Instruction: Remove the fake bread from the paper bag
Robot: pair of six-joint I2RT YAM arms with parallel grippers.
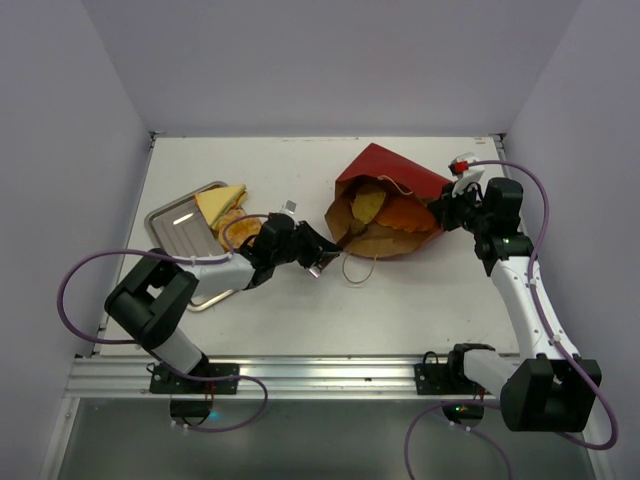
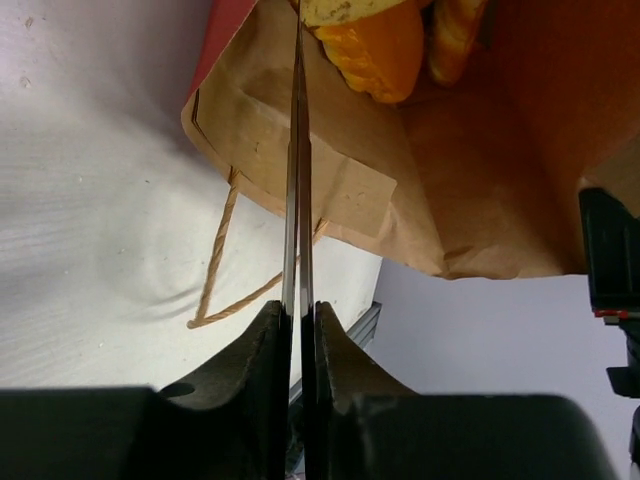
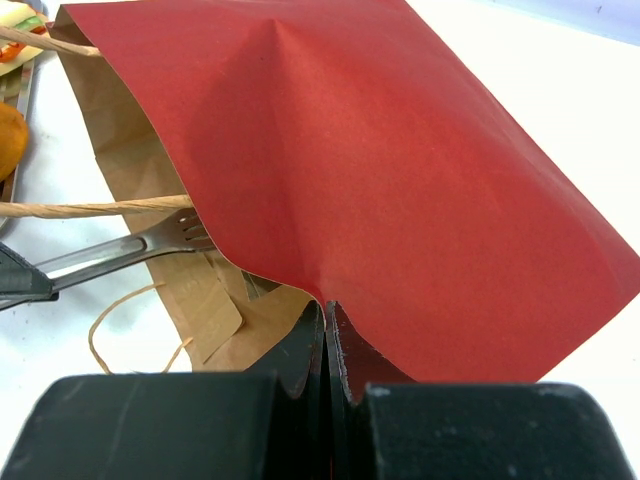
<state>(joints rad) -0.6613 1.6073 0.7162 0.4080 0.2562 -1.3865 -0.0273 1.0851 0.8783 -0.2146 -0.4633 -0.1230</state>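
Note:
The dark red paper bag [image 1: 392, 170] lies on its side at the table's back right, with its mouth facing the front. Inside it show a yellow bread piece [image 1: 368, 205] and an orange one [image 1: 405, 215]. My right gripper [image 1: 443, 210] is shut on the bag's upper edge [image 3: 380, 170] and holds the mouth open. My left gripper [image 1: 305, 250] is shut on metal tongs [image 2: 297, 150], whose tips reach the bag's mouth. In the left wrist view, orange rolls [image 2: 385, 50] lie just past the tips. A sandwich wedge [image 1: 220, 203] and a bun [image 1: 240, 228] sit on the tray.
The square metal tray [image 1: 180, 235] stands at the left, beside the left arm. The bag's tan cord handle [image 1: 358, 272] loops onto the table in front of the mouth. Walls close the table at the left, back and right.

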